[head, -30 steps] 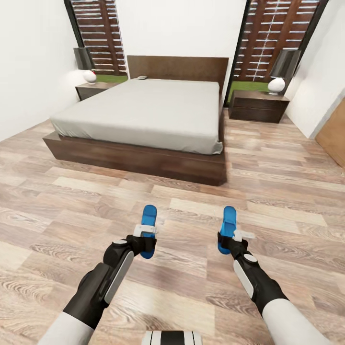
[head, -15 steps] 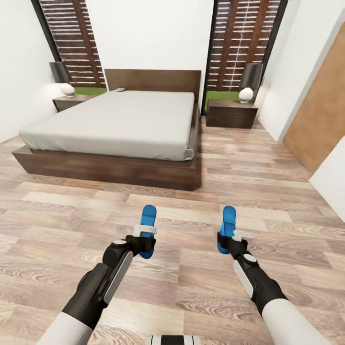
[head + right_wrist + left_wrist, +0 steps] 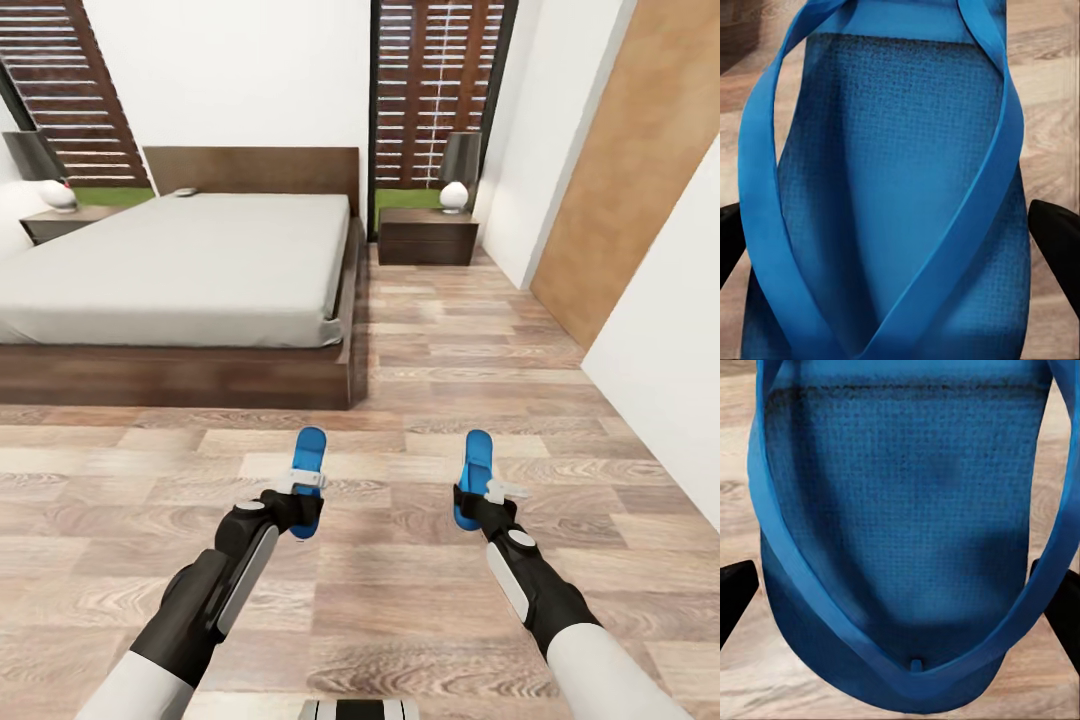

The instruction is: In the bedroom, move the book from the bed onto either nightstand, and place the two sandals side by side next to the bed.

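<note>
Our left fingers (image 3: 300, 497) hold one blue sandal (image 3: 307, 470), our right fingers (image 3: 480, 497) the other sandal (image 3: 474, 472); the bed (image 3: 170, 265) is far left.

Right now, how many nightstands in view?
2. One nightstand stands on the bed's right by the window, with a lamp on top. The other nightstand is on the bed's left, partly hidden behind the bed.

A blue sandal (image 3: 907, 532) is lying between two dark fingertips (image 3: 735, 592), one at nine o'clock, the other at three. Its straps are meeting at six o'clock, above wood-plank floor (image 3: 742, 682).
</note>
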`<state>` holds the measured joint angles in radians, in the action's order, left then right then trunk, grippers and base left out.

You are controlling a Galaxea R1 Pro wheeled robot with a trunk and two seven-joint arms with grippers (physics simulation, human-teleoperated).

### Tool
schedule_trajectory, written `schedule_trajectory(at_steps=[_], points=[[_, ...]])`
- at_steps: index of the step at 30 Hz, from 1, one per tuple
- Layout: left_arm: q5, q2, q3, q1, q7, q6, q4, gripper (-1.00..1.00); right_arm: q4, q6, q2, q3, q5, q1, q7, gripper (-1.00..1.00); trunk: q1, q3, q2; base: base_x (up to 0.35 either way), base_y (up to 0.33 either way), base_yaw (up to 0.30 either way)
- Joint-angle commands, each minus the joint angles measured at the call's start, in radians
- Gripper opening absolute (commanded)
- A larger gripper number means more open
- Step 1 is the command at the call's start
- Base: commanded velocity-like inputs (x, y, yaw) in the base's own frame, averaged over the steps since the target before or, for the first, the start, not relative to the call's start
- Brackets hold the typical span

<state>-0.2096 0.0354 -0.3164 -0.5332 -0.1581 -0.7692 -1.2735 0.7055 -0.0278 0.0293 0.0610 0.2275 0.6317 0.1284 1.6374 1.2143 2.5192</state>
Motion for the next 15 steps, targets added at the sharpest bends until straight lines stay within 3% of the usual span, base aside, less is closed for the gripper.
schedule_trajectory(at_steps=[1,15], points=[[-0.011,0.0,-0.001,-0.001,-0.008,-0.003,0.0,-1.0,0.002,-0.003,0.001,0.007,0.007,0.0,0.008,-1.0,0.0,0.001,0.0,0.295,-0.166,-0.181],[-0.011,0.001,-0.001,-0.001,-0.01,-0.003,0.019,-1.0,0.002,-0.001,0.001,0.007,0.007,0.0,0.008,-1.0,0.0,0.001,0.0,0.275,-0.224,-0.237]])
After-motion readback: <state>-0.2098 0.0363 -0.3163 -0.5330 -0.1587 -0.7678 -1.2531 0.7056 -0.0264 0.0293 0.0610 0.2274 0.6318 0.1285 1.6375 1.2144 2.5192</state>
